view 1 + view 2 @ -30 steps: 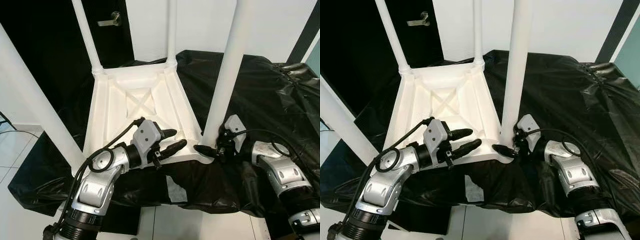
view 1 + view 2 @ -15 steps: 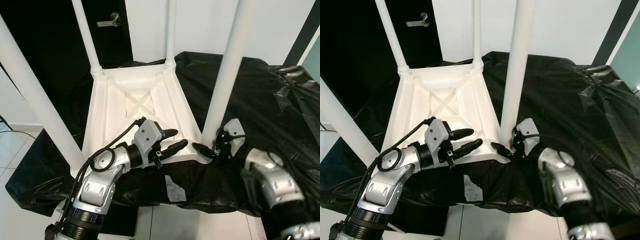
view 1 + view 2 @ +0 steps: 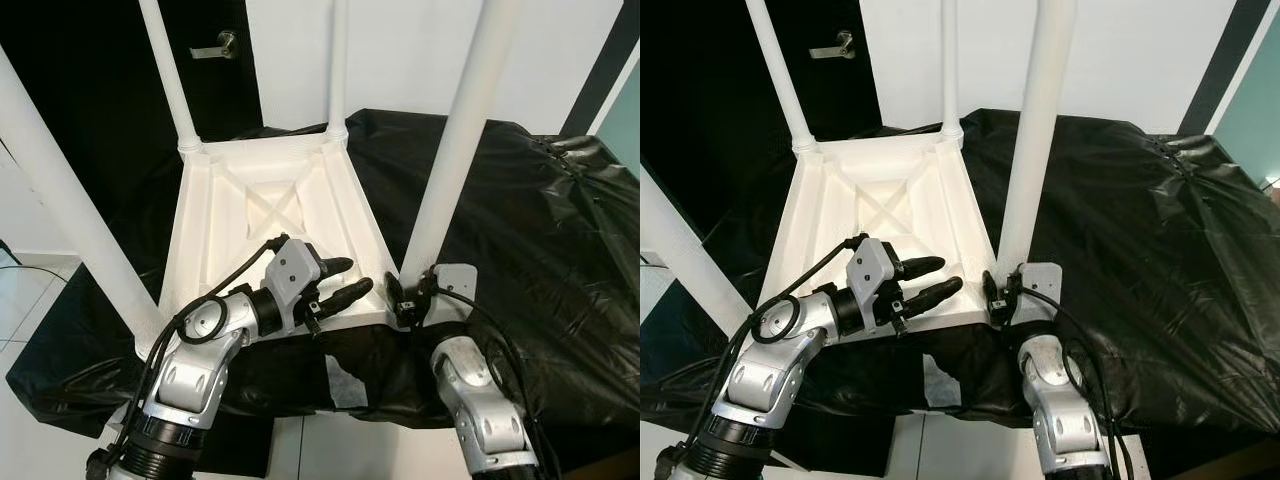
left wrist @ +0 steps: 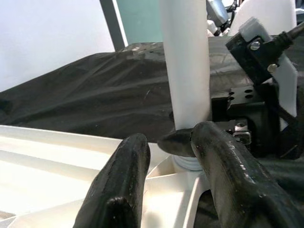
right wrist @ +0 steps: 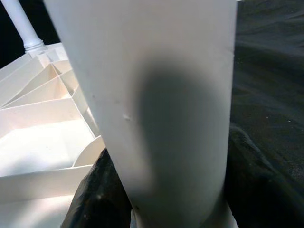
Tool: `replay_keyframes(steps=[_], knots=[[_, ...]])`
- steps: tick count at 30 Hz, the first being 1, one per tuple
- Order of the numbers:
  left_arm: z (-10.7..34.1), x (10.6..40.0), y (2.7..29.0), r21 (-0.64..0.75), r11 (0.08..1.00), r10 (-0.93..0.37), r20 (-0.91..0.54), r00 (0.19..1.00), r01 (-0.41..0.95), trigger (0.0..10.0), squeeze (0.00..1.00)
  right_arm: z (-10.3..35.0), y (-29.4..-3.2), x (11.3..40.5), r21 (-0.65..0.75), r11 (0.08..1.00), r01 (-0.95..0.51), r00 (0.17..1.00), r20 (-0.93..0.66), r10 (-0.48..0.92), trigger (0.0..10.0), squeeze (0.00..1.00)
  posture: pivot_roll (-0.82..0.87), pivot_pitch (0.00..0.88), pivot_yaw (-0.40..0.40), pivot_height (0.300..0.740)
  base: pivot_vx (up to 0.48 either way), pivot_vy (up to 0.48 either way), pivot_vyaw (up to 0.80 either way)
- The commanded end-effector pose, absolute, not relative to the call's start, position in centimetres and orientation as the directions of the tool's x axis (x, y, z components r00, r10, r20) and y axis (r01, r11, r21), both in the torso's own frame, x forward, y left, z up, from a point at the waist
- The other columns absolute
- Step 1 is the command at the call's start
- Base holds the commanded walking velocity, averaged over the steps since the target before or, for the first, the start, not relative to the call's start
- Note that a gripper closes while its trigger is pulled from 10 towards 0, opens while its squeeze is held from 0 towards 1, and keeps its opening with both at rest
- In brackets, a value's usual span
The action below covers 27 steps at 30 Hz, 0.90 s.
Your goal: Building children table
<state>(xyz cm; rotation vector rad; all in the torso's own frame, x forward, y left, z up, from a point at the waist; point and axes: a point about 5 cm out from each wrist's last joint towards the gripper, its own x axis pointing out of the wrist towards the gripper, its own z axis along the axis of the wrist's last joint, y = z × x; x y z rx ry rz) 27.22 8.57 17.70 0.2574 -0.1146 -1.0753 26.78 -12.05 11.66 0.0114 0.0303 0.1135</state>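
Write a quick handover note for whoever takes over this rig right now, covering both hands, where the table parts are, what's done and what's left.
Left hand: open, fingers empty above the near part of the upside-down white tabletop, not touching it.
Right hand: closed around the base of the near-right leg, at its corner socket.
The tabletop lies underside up on a surface covered in black plastic sheet. All four white legs stand upright in the corners.
Left to do: I can't tell whether the near-right leg is fully seated; check that, then check the others and turn the table upright.
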Motion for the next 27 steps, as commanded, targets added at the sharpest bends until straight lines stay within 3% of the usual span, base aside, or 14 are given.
replay_keyframes(steps=[1,11,12,13,25,27], knots=[[17.9,27.6,8.6,0.266,0.472,-0.869,-0.02,0.494,0.841,10.0,0.0,9.6,-12.2,26.2,0.024,0.997,-0.08,0.985,-0.15,0.083,10.0,0.0,-0.04,0.0,0.023,0.74,0.0,0.0,0.0],[18.3,28.2,8.4,0.281,0.464,-0.873,-0.014,0.488,0.84,10.0,0.0,9.8,-11.3,25.8,0.016,0.997,-0.079,0.985,-0.151,0.081,10.0,0.0,-0.05,0.0,0.028,0.74,0.0,0.0,0.0],[18.3,28.2,8.4,0.281,0.465,-0.873,-0.012,0.488,0.839,10.0,0.0,9.9,-11.3,25.8,0.014,0.997,-0.082,0.986,-0.144,0.083,10.0,0.64,-0.05,0.0,0.029,0.74,0.0,0.0,0.0],[18.3,28.3,8.4,0.282,0.466,-0.872,-0.011,0.489,0.839,10.0,0.0,10.0,-11.2,25.8,0.016,0.996,-0.086,0.987,-0.136,0.087,10.0,1.0,-0.05,0.0,0.027,0.74,0.0,0.0,0.0],[18.6,28.6,8.4,0.279,0.474,-0.871,0.012,0.491,0.835,10.0,0.0,12.1,-12.3,26.1,0.017,0.973,-0.23,0.973,-0.014,0.23,10.0,1.0,-0.05,0.0,0.028,0.74,0.0,0.0,0.0],[18.5,28.8,8.5,0.277,0.477,-0.87,0.014,0.493,0.834,10.0,0.0,12.7,-13.2,26.1,-0.01,0.932,-0.362,0.932,0.009,0.362,10.0,1.0,-0.06,0.0,0.039,0.74,0.0,0.0,0.0]])
